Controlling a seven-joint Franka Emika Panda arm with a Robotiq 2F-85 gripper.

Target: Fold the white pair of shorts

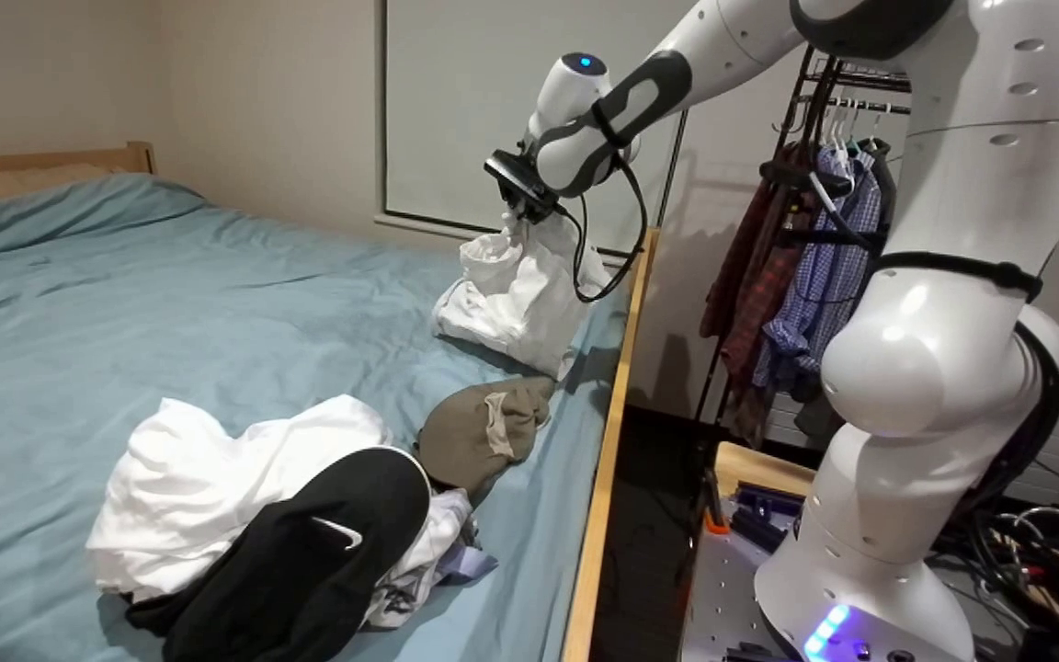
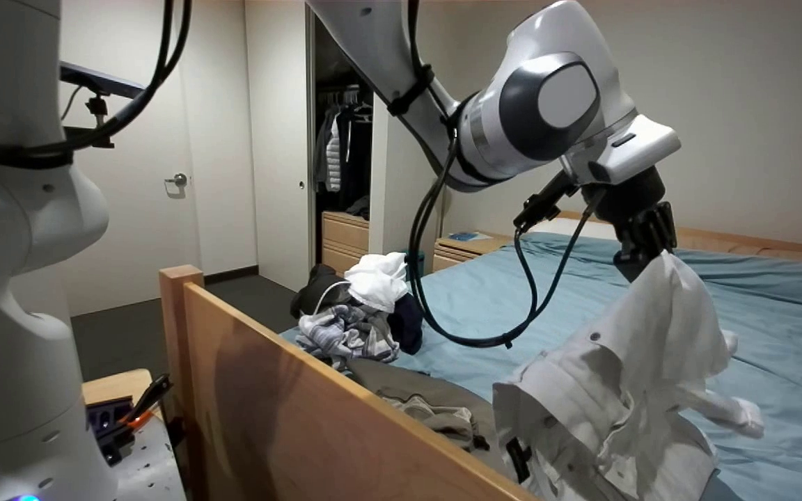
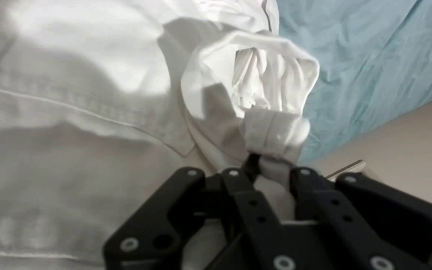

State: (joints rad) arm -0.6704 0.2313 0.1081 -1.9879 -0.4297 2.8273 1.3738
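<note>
Nearest on the bed (image 1: 217,313): black garment with white swoosh (image 1: 281,570), against puffy white cloth (image 1: 176,501) | just beyond: olive-brown cap (image 1: 465,432) | farther: white pair of shorts (image 1: 534,317), hanging near the wooden rail (image 2: 303,417), its bunched upper part pinched between the fingers of the gripper (image 3: 275,168); contact with the bed unclear | at back: beige wall (image 1: 263,92)

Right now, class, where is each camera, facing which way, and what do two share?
Exterior view: raised, looking along the footboard past piled clothes to the shorts; arm and base show.
Exterior view: outside the footboard, looking over it toward the closet door; arm and base show.
Wrist view: on the arm, facing the shorts; gripper shows.
Both exterior views share shorts, piled clothes, arm.
</note>
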